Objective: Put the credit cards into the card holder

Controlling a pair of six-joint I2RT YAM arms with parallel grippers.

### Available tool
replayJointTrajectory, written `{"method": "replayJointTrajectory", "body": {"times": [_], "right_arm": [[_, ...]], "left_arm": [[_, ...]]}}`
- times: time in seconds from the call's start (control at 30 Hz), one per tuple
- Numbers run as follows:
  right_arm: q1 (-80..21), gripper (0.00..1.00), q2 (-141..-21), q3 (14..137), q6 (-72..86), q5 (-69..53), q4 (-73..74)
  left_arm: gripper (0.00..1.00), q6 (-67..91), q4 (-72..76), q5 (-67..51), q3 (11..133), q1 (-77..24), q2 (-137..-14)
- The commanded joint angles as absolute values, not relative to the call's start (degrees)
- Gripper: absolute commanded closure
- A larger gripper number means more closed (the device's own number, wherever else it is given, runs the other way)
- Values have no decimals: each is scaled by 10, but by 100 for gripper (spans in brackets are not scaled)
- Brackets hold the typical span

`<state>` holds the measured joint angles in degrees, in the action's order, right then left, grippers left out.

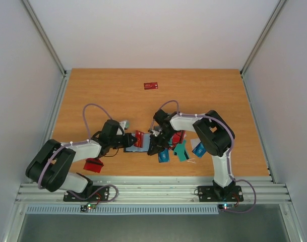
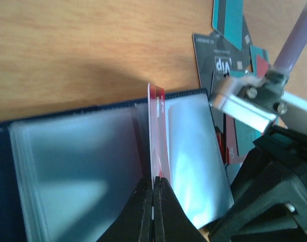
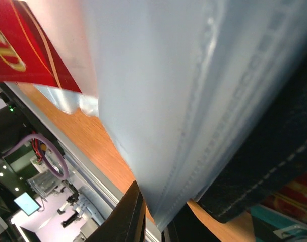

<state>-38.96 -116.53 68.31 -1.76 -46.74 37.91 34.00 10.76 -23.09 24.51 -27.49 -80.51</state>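
Nearest the bases, a loose red card (image 1: 93, 164) lies by the left arm, and a heap of teal and blue cards (image 1: 179, 151) lies by the right arm. Between them the card holder (image 2: 42, 126) lies open on the table (image 1: 208, 91), clear sleeves facing up. The left gripper (image 2: 153, 185) is clamped on a standing red card (image 2: 157, 126), held edge-on over the holder's middle. The right gripper (image 3: 154, 217) pinches a clear sleeve (image 3: 193, 101) of the holder. Far back, a lone red card (image 1: 151, 85) lies flat
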Motion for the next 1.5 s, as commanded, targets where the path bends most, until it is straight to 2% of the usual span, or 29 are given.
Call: {"method": "replayJointTrajectory", "body": {"times": [0.0, 0.2, 0.47, 0.57, 0.93, 1.2, 1.33, 1.47], "right_arm": [[-390, 89, -1198, 683, -51, -413, 435], [-389, 89, -1213, 700, -53, -420, 455], [-380, 89, -1230, 735, -58, -423, 480], [-376, 89, -1236, 746, -54, -422, 482], [-376, 90, -1238, 736, -16, -425, 452], [-376, 91, -1227, 716, -5, -429, 425], [-376, 91, -1222, 714, -3, -432, 420], [-376, 91, -1213, 711, -4, -433, 420]], "left_arm": [[100, 322, 203, -265, 227, -244, -843], [99, 340, 292, -295, 200, -233, -871], [100, 396, 476, -358, 165, -234, -978], [100, 416, 496, -360, 152, -234, -991], [100, 413, 317, -303, 147, -255, -904], [99, 444, 339, -277, 143, -299, -920], [94, 464, 324, -248, 144, -319, -909], [90, 465, 240, -216, 158, -329, -864]]}}
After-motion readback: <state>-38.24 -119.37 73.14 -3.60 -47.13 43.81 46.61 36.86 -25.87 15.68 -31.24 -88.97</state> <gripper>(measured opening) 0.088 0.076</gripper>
